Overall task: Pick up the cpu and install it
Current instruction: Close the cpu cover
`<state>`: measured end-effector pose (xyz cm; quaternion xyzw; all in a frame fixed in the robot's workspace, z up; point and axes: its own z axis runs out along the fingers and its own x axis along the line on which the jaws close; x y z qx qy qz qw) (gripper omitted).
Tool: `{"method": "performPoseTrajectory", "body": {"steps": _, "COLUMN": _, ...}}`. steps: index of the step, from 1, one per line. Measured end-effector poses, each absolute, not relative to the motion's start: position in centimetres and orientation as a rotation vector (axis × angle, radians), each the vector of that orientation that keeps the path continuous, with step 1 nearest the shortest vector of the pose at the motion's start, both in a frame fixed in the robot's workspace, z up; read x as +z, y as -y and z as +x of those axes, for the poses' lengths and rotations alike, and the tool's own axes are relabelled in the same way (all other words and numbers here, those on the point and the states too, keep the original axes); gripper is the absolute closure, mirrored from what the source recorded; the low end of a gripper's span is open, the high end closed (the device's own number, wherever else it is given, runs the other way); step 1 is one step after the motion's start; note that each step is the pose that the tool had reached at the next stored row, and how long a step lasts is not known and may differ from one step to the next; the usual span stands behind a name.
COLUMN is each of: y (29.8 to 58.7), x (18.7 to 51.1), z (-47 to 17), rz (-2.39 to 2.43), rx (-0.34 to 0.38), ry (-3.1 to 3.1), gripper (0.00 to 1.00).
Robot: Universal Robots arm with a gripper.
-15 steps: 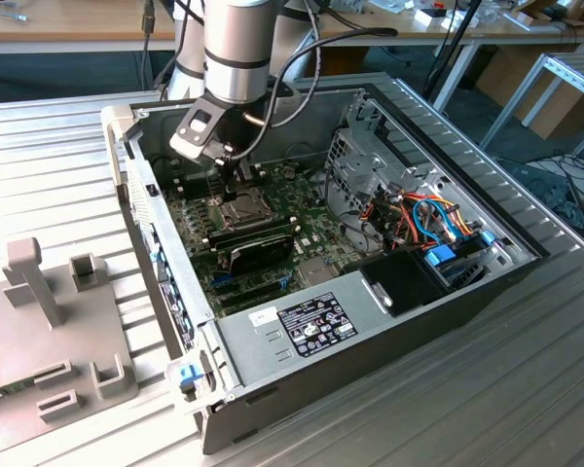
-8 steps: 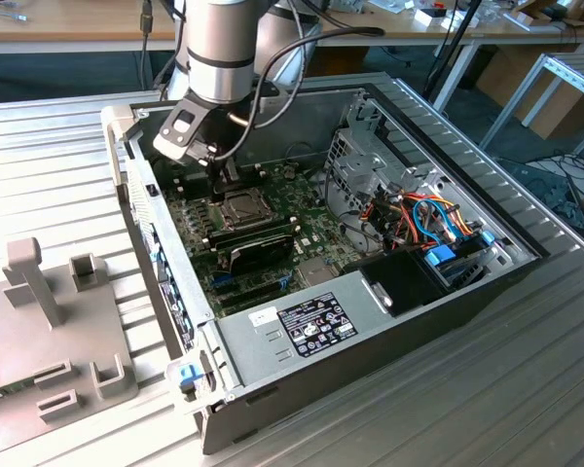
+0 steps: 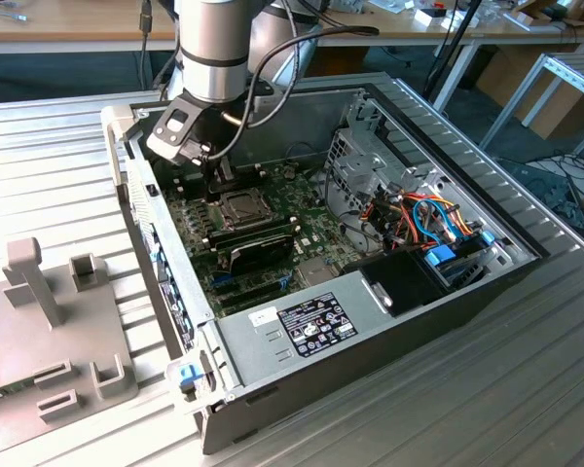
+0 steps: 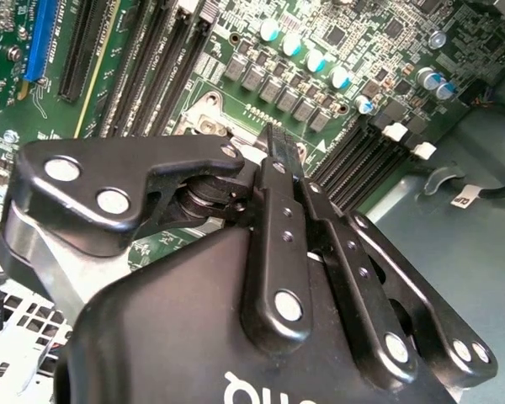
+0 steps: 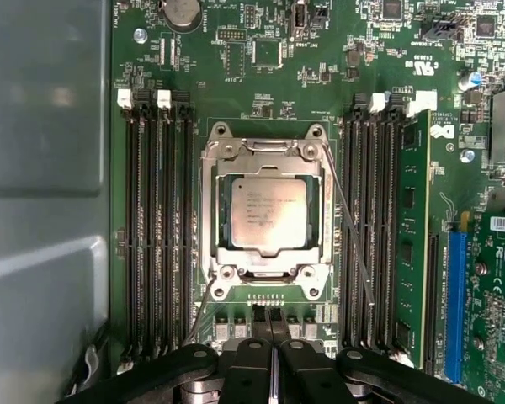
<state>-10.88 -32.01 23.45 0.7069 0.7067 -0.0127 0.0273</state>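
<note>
Upright arm (image 3: 212,44), closed gripper (image 5: 269,320)
The arm stands near-vertical, wrist angled downward; the gripper points down; its black fingers (image 4: 282,219) are pressed together, tips touching, nothing between them.

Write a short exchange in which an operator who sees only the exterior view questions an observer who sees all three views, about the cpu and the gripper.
Operator: From the exterior view I can't make out the cpu. Where is it?
Observer: In the first wrist view the cpu lies flat inside the metal socket frame.
Operator: Is the gripper holding anything?
Observer: No. In both wrist views the gripper is shut, with nothing between its fingers.
</note>
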Motion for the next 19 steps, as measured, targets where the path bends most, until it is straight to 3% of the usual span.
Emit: {"method": "performPoseTrajectory", "body": {"steps": 19, "y": 32.02, "x": 23.45, "z": -10.78, "rz": 2.304, "rx": -0.044, "ry": -2.057, "gripper": 0.89}}
